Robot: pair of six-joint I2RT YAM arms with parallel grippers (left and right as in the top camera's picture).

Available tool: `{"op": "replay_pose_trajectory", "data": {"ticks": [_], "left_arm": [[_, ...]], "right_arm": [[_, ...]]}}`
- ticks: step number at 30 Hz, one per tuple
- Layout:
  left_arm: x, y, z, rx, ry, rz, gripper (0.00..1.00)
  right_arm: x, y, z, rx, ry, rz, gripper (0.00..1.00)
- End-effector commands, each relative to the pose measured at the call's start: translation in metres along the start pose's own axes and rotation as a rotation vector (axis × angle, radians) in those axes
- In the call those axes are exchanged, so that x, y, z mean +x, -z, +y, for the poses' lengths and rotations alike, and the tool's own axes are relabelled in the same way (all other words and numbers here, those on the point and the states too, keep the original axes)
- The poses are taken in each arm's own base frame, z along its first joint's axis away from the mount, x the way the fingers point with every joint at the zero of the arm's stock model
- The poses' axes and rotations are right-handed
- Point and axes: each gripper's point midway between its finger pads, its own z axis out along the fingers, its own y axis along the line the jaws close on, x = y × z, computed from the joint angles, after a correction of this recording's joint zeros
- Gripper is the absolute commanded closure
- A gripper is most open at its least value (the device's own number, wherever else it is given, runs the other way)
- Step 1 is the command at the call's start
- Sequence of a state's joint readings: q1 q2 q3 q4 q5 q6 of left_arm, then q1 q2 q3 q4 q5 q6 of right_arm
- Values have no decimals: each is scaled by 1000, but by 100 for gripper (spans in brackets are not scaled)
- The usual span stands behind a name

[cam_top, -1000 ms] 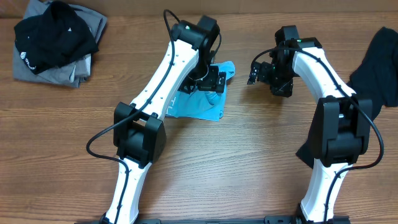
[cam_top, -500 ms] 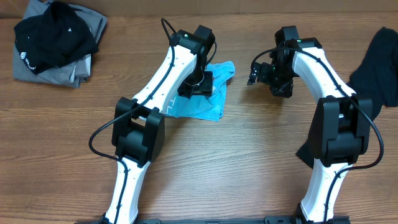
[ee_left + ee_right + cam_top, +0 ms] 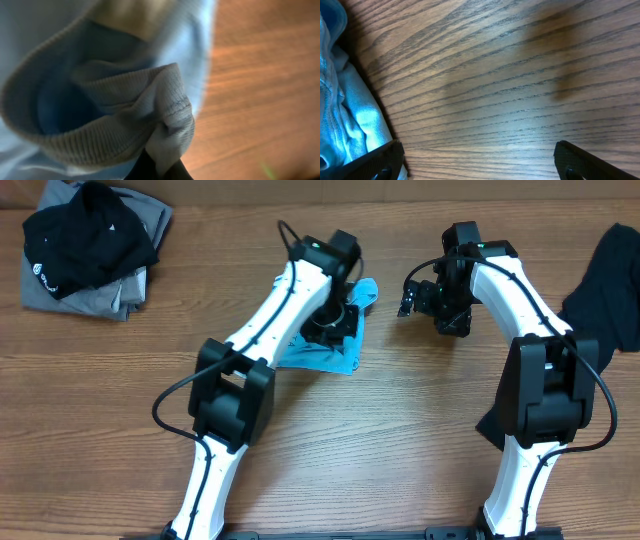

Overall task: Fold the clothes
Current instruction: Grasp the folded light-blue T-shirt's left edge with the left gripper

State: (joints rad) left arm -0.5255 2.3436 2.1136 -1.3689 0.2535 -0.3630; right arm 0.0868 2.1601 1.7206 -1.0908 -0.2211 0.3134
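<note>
Blue T-shirt [image 3: 328, 360]: lies crumpled on the wooden table [image 3: 400, 440], a little left of centre, partly under the left arm.
Left gripper [image 3: 332, 327]: down on the shirt, jaws pinched tight on a fold of its ribbed collar [image 3: 125, 130] (the wrist view shows the cloth bunched right at the dark fingertips).
Right gripper [image 3: 412, 297]: just to the right of the shirt, apart from it, jaws spread wide with nothing between them; its wrist view shows bare wood, with blue cloth at the left edge.
Black garment [image 3: 612, 275]: draped at the table's right edge, well apart from both grippers.
Clothes pile [image 3: 85, 245]: far left corner, a black piece on top of a grey one.
</note>
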Motion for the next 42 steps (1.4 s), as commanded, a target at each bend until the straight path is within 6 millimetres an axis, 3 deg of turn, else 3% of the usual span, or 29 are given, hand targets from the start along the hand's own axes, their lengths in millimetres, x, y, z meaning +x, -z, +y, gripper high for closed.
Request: {"op": "replay_pose_trajectory", "data": {"ticks": [1, 9, 14, 18, 21, 24, 26, 27, 29, 31, 33, 36, 42], "left_arm": [[17, -5, -28, 36, -79, 42, 92], [28, -9, -37, 11, -141, 62, 61], [27, -4, -44, 44, -213, 54, 65], [4, 29, -39, -16, -241, -64, 59], [-21, 68, -18, -95, -173, -189, 38], [-41, 97, 12, -105, -95, -265, 35], [-51, 106, 40, -100, -27, -278, 31], [-53, 108, 52, -102, -3, -278, 24], [-59, 109, 86, -108, 48, -269, 15], [-62, 105, 102, -67, 50, -250, 8], [-62, 100, 108, 52, 16, -223, 1], [-62, 88, 111, 237, -7, -194, 0], [-59, 52, 127, 352, -7, -159, 0]], "right_arm": [[-1, 1, 3, -7, 10, -6, 0], [-1, 1, 3, -7, 10, -6, 0], [-1, 1, 3, -8, 10, -7, 0], [-3, 1, 4, -12, 12, -15, 0], [-3, 1, 4, -12, 12, -15, 0], [-3, 1, 4, -12, 12, -15, 0], [-3, 1, 4, -12, 12, -15, 0], [-3, 1, 4, -12, 12, -15, 0], [-4, 1, 4, -14, 14, -21, 0], [-7, 1, 5, -18, 16, -31, 0], [-11, 2, 4, -24, 13, -44, 0], [-18, 5, -3, -30, -5, -59, 0], [-33, 15, -39, -45, -97, -78, 0]]}}
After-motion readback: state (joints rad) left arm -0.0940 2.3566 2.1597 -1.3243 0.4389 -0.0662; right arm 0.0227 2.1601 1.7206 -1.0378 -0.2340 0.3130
